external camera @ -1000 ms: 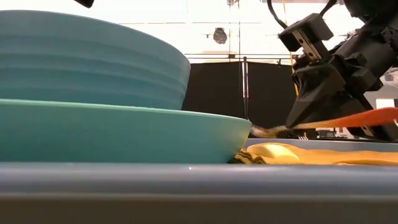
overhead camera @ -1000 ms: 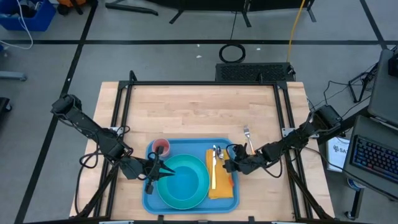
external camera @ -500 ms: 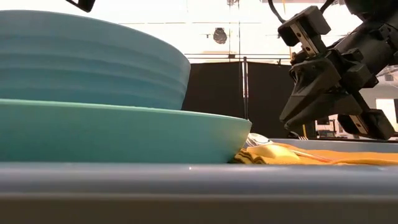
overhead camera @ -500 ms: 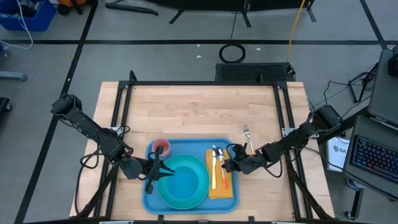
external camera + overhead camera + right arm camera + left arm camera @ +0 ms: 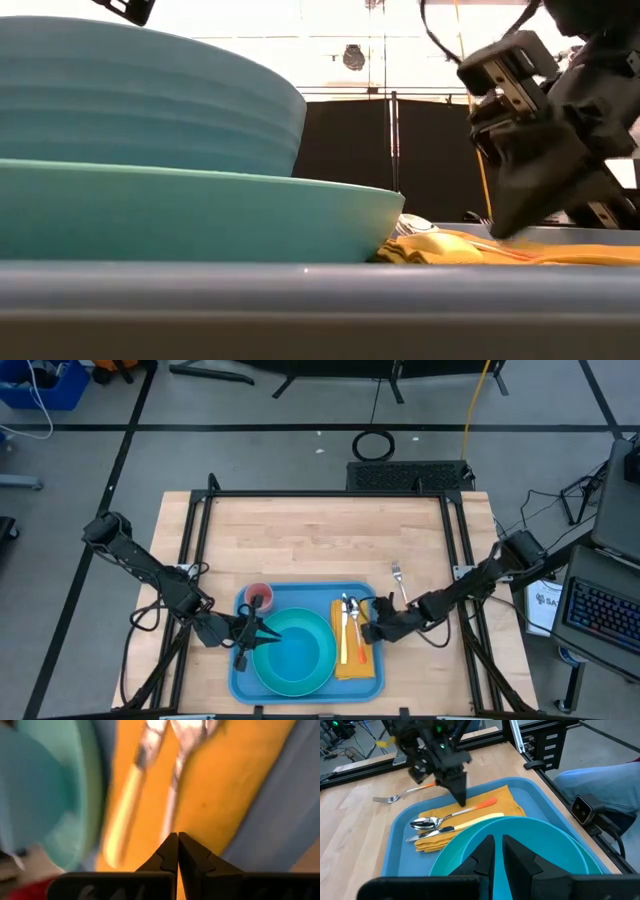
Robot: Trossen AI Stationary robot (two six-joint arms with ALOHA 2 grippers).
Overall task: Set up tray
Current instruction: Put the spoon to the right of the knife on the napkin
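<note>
2 arms flank the tray (image 5: 240, 678), which lies at the near edge of the wooden table (image 5: 320, 540), midway across it. Against the picture from 1 second ago, the orange-handled spoon (image 5: 351, 628) no longer hangs in the right gripper (image 5: 372, 632): it now lies on the yellow napkin (image 5: 364, 660) inside the tray, beside the pale-handled knife (image 5: 343, 638), and the right gripper has drawn back a little toward the tray's right rim. The left gripper (image 5: 252, 637) sits where it did.

The tray's long axis runs left to right across the table, its short sides facing the 2 arms.

At the tray's left rim, the left gripper reaches in over the cyan plate (image 5: 295, 652), which fills the tray's middle; its fingers (image 5: 487, 851) are nearly together, a thin gap between them, with nothing held. A small bowl with red inside (image 5: 259, 597) sits in the tray's far left corner, just beyond that gripper. On the tray's right side lies the napkin with the cutlery, handles pointing toward the tray's near edge. Over the napkin's right border, the right gripper hovers with its fingers (image 5: 167, 851) pressed together and empty. A fork (image 5: 399, 582) rests on the bare table just beyond the tray's far right corner.
</note>
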